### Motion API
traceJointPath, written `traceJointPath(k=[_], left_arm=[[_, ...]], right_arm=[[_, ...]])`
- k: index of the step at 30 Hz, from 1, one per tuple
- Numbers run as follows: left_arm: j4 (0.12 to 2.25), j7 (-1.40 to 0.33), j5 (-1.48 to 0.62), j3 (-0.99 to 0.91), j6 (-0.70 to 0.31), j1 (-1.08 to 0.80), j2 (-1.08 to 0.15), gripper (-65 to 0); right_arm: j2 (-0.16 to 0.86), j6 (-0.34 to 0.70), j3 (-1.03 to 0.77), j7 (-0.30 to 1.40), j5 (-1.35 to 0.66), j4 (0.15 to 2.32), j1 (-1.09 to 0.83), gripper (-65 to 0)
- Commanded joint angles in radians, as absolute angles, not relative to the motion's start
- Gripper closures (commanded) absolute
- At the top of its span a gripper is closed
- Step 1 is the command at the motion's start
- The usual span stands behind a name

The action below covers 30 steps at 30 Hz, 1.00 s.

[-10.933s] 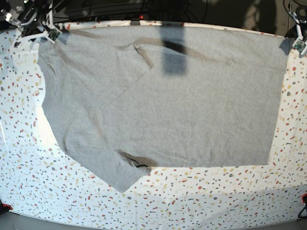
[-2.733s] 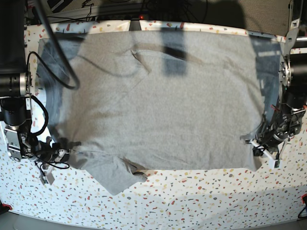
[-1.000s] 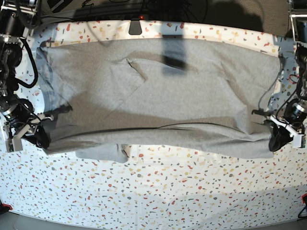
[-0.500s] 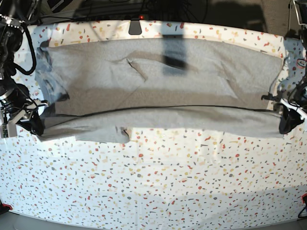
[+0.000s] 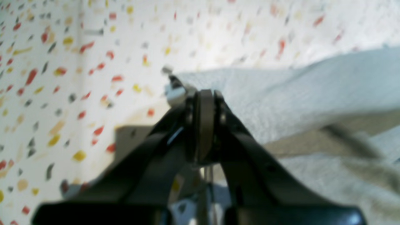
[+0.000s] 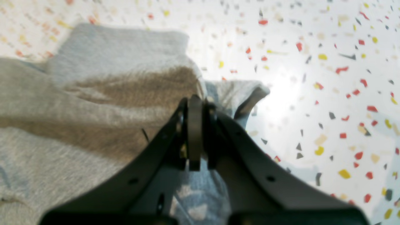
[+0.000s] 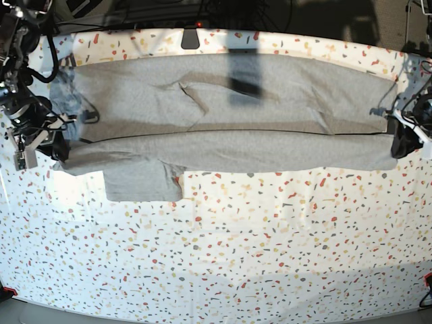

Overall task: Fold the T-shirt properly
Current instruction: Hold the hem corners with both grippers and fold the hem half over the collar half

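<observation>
Base view: T-shirt [image 7: 229, 128] long axis runs side to side between my right gripper [image 7: 52, 145] and left gripper [image 7: 405, 142], each clamped on its near edge.

We see the right end effector [image 6: 195, 131] with its dark jaws pressed together on a fold of the grey T-shirt [image 6: 93, 109]; the cloth spreads to the left and bunches around the jaws; the speckled white table [image 6: 328, 78] fills the right and top, blurred.
</observation>
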<state>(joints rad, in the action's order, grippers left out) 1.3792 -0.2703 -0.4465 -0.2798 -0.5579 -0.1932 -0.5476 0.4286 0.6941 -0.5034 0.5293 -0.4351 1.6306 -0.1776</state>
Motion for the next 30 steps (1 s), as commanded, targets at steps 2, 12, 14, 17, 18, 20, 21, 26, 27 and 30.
traceJointPath(k=[2, 12, 14, 17, 18, 20, 21, 26, 27, 30], left_arm=[[1.396, -0.246, -0.434, -0.289, -0.558, -0.2, -0.568, 0.0], [1.394, -0.241, -0.393, -0.289, -0.545, -0.266, -0.568, 0.0], [1.394, -0.234, -0.364, -0.289, -0.538, -0.279, -0.568, 0.0], [1.394, -0.231, -0.364, -0.289, -0.538, -0.282, -0.568, 0.0], [1.394, -0.228, -0.368, -0.289, -0.538, -0.282, -0.568, 0.0], [1.394, -0.205, -0.368, -0.289, -0.538, -0.28, -0.568, -10.4], [1.394, -0.194, -0.368, -0.289, -0.535, -0.28, -0.568, -18.3], [1.394, -0.159, -0.374, -0.289, -0.492, -0.28, -0.569, -32.1], [1.394, -0.153, -0.375, -0.289, -0.486, -0.279, -0.569, -32.1], [1.394, -0.125, -0.375, -0.289, -0.486, -0.279, -0.568, -32.1]], right_arm=[[0.432, 0.698, -0.511, 0.502, -0.41, 1.649, -0.167, 0.0], [0.384, 0.698, -0.511, 0.503, -0.283, 1.645, -0.167, 0.0], [0.385, 0.698, -0.511, 0.507, -0.283, 1.645, -0.167, 0.0], [0.385, 0.698, -0.511, 0.507, -0.288, 1.645, -0.167, 0.0], [0.385, 0.698, -0.511, 0.507, -0.29, 1.645, -0.167, -1.1], [0.385, 0.698, -0.511, 0.506, -0.292, 1.645, -0.163, -13.7], [0.386, 0.698, -0.511, 0.506, -0.292, 1.645, -0.16, -20.0], [0.426, 0.698, -0.511, 0.507, -0.414, 1.645, -0.134, -32.9], [0.436, 0.698, -0.511, 0.51, -0.445, 1.645, -0.119, -32.9], [0.447, 0.698, -0.51, 0.569, -0.497, 1.645, -0.044, -32.9]])
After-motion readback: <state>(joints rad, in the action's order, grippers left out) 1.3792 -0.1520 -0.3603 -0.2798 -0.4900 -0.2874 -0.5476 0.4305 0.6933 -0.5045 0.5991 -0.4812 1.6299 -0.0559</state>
